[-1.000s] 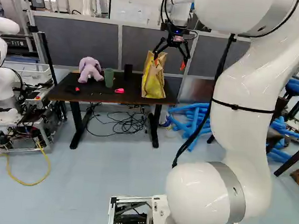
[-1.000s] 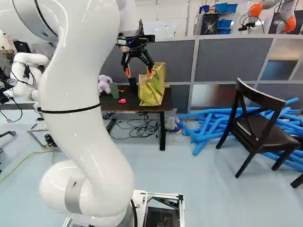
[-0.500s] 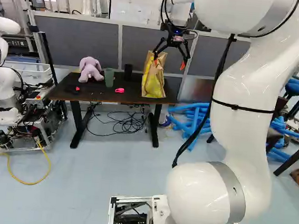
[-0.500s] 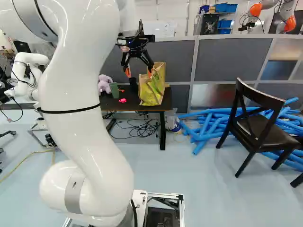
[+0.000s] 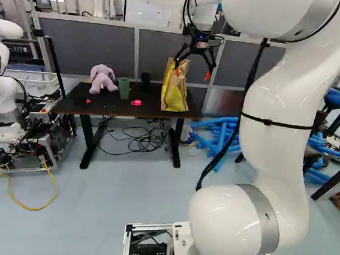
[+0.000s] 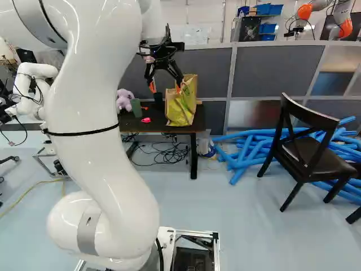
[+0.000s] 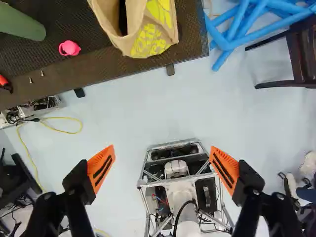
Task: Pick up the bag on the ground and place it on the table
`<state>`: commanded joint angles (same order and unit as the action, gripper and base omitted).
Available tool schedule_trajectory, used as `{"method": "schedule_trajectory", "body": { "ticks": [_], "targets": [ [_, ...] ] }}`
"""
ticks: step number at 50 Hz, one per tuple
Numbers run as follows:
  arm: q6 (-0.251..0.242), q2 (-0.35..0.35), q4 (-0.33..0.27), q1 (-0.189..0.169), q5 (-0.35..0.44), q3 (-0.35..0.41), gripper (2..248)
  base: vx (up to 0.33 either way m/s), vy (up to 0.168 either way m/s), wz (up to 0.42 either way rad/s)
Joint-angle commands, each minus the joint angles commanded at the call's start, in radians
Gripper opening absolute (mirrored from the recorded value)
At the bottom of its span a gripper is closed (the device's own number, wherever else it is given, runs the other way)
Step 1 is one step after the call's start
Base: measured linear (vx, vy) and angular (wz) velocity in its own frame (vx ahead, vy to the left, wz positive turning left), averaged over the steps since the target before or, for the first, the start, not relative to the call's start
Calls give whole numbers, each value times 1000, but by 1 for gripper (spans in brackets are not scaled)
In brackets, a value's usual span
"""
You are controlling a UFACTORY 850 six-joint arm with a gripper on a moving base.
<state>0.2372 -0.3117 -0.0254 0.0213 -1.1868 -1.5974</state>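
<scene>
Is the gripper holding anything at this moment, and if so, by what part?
Nothing is held: the gripper is open, its orange pads wide apart with nothing between them, while the bag stands on the table.

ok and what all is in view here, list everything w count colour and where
bag: 1, yellow and brown, on table
table: 1, dark, before partition
stuffed toy: 1, light purple, on table
cup: 1, green, beside toy
container: 1, black, on table
small thing: 1, pink, on table
cables: tangle, black, under table
tubes: many, blue, on floor
chair: 1 whole, dark, by tubes
partition: 1, grey, behind table
another robot: 1, white, left of left base view
arm: 1, white, on base
gripper: 1, black with orange pads, above floor in front of table, open
</scene>
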Motion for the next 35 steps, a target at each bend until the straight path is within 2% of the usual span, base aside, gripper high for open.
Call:
{"method": "schedule_trajectory", "body": {
  "ticks": [16, 35],
  "targets": [
    [-7, 17, 1, -1, 60, 44, 247, 0, 0, 0],
    [-20, 49, 2, -2, 171, 125, 247, 0, 0, 0]
  ]
}}
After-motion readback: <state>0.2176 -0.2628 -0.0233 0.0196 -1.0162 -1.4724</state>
